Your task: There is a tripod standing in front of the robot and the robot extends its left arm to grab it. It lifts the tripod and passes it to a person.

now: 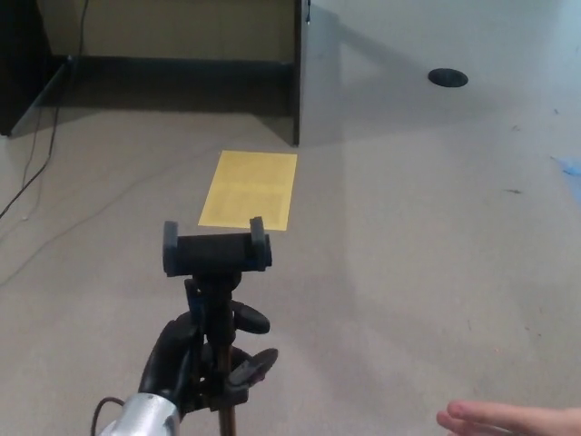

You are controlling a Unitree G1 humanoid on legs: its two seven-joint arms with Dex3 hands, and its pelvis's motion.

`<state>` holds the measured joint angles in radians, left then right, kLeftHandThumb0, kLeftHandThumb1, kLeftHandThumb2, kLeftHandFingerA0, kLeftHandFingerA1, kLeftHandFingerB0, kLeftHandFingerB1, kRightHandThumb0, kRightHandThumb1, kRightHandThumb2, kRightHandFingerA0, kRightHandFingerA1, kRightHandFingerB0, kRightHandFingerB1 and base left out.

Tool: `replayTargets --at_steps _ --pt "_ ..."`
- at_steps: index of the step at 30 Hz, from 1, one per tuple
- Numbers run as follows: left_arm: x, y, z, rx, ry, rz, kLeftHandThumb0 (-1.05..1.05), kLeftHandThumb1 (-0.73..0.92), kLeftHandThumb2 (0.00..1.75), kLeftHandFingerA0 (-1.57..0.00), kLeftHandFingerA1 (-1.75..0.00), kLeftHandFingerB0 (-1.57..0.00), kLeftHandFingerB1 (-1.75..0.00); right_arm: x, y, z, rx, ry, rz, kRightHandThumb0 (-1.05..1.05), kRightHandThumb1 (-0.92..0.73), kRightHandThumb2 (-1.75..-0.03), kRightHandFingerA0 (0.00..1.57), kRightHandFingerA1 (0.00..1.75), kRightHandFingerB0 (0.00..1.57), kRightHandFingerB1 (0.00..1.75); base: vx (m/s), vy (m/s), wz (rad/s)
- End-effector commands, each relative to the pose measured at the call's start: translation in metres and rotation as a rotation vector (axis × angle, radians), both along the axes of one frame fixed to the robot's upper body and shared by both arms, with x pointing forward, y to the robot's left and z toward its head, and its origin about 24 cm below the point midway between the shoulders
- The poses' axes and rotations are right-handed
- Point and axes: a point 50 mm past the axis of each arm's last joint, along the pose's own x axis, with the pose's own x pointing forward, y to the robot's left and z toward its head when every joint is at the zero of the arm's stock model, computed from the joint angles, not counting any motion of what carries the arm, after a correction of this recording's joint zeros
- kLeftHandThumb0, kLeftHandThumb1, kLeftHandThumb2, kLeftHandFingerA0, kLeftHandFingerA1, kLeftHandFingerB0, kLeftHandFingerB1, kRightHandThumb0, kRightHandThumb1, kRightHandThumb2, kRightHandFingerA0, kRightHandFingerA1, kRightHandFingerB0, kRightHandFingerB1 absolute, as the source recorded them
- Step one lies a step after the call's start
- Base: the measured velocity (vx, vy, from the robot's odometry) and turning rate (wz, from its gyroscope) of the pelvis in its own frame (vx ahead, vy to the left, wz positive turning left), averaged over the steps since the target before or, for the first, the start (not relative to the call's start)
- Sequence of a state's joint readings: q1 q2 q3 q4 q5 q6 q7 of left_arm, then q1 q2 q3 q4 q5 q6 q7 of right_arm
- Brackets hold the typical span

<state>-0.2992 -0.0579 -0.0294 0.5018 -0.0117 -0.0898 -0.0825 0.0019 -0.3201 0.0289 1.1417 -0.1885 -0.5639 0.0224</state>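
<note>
In the head view the tripod [218, 272] stands upright at the lower left, a black phone clamp across its top and a thin brown pole below. My left hand [195, 359] is shut on the pole just under the head, with one finger and the thumb sticking out to the right. A person's hand [508, 420] lies flat and palm-down at the bottom right corner, well apart from the tripod. My right hand does not show.
A yellow sheet [250, 190] lies on the beige carpet beyond the tripod. A dark desk panel [297, 73] and a dark cabinet [18, 64] stand at the back, with cables [41, 154] trailing at the left. A black round floor outlet [448, 78] sits far right.
</note>
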Motion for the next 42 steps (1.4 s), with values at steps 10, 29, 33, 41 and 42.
replayTargets --at_steps 10,29,33,41,42 --pt "0.003 -0.011 0.015 0.066 -0.123 0.113 -0.07 0.66 0.55 -0.77 -1.75 -0.6 -1.75 0.0 -0.006 0.003 -0.031 0.001 0.015 -0.76 -0.74 -0.68 0.5 0.38 0.42 0.35 0.0 0.0 0.0" --pt "0.011 -0.018 0.084 0.049 -0.398 0.103 -0.11 0.66 0.56 -0.76 -1.75 -0.57 -1.72 0.0 -0.007 0.004 -0.001 -0.002 -0.005 -0.75 -0.72 -0.67 0.51 0.38 0.43 0.35 0.0 0.0 0.0" --pt "0.02 -0.027 0.113 0.075 -0.454 0.09 -0.17 0.68 0.54 -0.76 -1.75 -0.58 -1.7 0.0 -0.007 0.004 -0.016 -0.001 0.005 -0.77 -0.73 -0.68 0.51 0.38 0.44 0.35 0.0 0.0 0.0" --pt "0.034 -0.058 0.154 0.018 -0.535 0.023 -0.09 0.67 0.55 -0.74 -1.75 -0.52 -1.75 0.001 -0.01 0.005 -0.021 0.0 -0.004 -0.76 -0.67 -1.04 0.48 0.53 0.31 0.44 0.0 0.0 0.0" --pt "0.035 -0.062 0.158 0.021 -0.549 0.015 -0.08 0.67 0.56 -0.74 -1.75 -0.54 -1.73 0.001 -0.009 0.005 -0.015 -0.002 -0.007 -0.72 -0.63 -1.03 0.46 0.53 0.32 0.46 0.0 0.0 0.0"
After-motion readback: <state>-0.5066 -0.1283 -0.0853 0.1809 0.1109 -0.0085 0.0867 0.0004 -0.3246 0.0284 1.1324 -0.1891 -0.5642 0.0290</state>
